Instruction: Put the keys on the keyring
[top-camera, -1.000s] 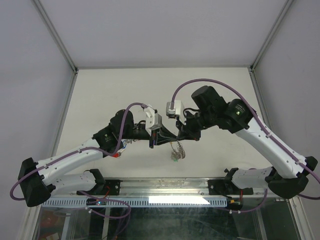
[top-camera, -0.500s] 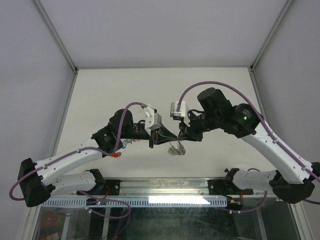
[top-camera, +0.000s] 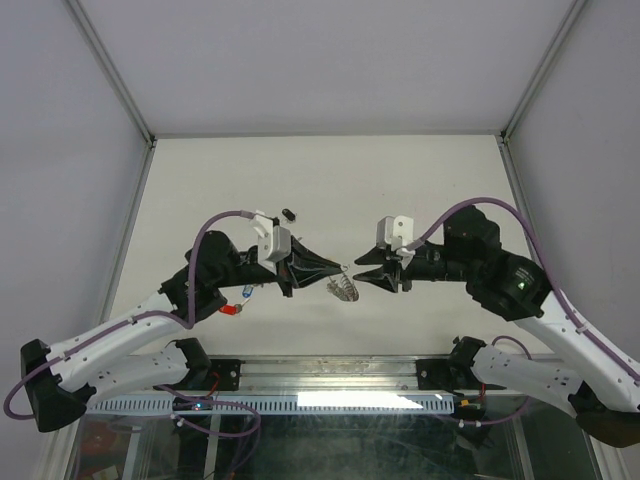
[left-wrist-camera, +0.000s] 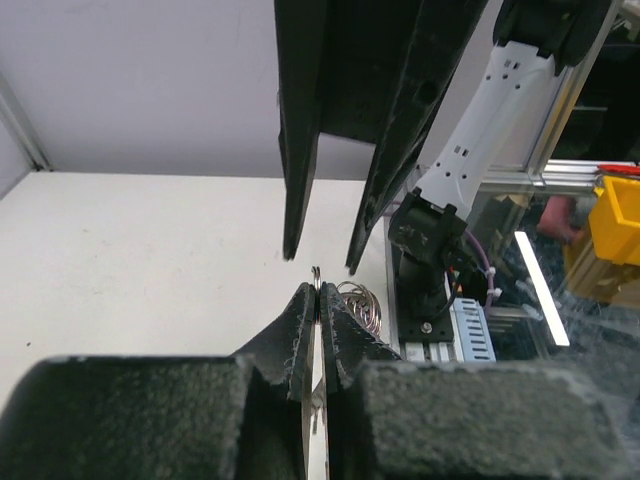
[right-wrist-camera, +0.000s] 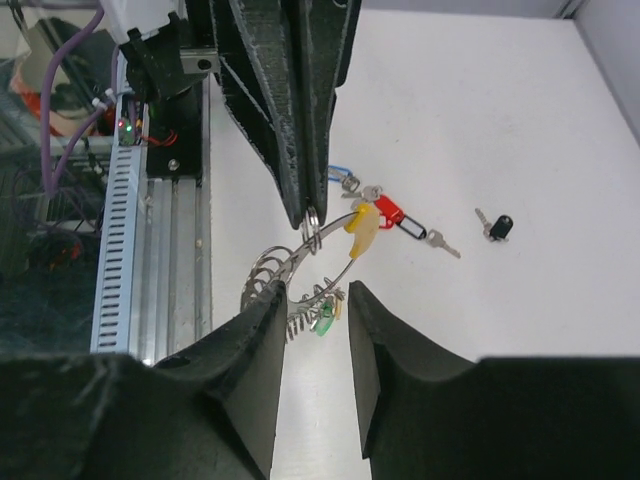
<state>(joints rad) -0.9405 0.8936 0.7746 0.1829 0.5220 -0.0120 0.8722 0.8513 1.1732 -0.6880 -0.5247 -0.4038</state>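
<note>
At left gripper (top-camera: 341, 268) tips, clamped on keyring (right-wrist-camera: 313, 216), barely a sliver showing. Just opposite, right gripper (right-wrist-camera: 312, 292) parted. Underneath, tangled keys (right-wrist-camera: 360, 232), hard to count.

Pinching the keyring (left-wrist-camera: 316, 278) between closed left fingers (left-wrist-camera: 297, 335); facing parted right fingers (left-wrist-camera: 298, 130) just beyond, above the white table (left-wrist-camera: 140, 260).

Silver keyring (right-wrist-camera: 312, 214); yel. tag (right-wrist-camera: 360, 232), red tag (right-wrist-camera: 394, 214), grn tag (right-wrist-camera: 322, 326)
</note>
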